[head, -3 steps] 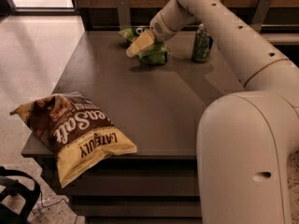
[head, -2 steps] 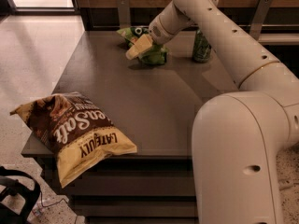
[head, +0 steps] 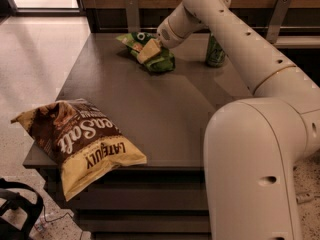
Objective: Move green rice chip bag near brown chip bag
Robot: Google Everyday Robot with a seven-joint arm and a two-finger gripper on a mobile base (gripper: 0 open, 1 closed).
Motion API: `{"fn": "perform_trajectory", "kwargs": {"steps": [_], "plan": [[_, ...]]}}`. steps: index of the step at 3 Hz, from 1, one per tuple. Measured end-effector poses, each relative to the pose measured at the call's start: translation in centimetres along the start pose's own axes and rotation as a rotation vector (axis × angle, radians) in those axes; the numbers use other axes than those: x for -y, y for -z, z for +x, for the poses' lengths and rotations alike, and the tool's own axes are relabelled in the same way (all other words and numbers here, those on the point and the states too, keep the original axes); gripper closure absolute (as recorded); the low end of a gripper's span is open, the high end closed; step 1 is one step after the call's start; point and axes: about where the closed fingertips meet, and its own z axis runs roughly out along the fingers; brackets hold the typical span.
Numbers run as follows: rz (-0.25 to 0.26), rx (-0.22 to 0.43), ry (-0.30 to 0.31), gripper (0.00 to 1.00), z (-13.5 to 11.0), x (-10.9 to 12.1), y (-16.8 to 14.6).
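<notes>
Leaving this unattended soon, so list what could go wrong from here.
The gripper is at the small glossy green rice chip bag on the dark table's far side; the slick bag could slip free. The green drink can stands close to the arm and could be knocked. The large brown chip bag overhangs the near edge; a nudge might drop it.

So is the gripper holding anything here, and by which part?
Cannot tell. The gripper is down on the middle of the green rice chip bag at the table's far end; no hold is visible.
</notes>
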Motion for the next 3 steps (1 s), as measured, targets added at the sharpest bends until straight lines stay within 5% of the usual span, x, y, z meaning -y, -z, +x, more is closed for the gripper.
{"fn": "perform_trajectory", "kwargs": {"steps": [2, 3], "plan": [[0.0, 0.0, 0.0, 1.0, -0.25, -0.06, 0.27], [-0.001, 0.0, 0.001, 1.0, -0.26, -0.11, 0.23]]}}
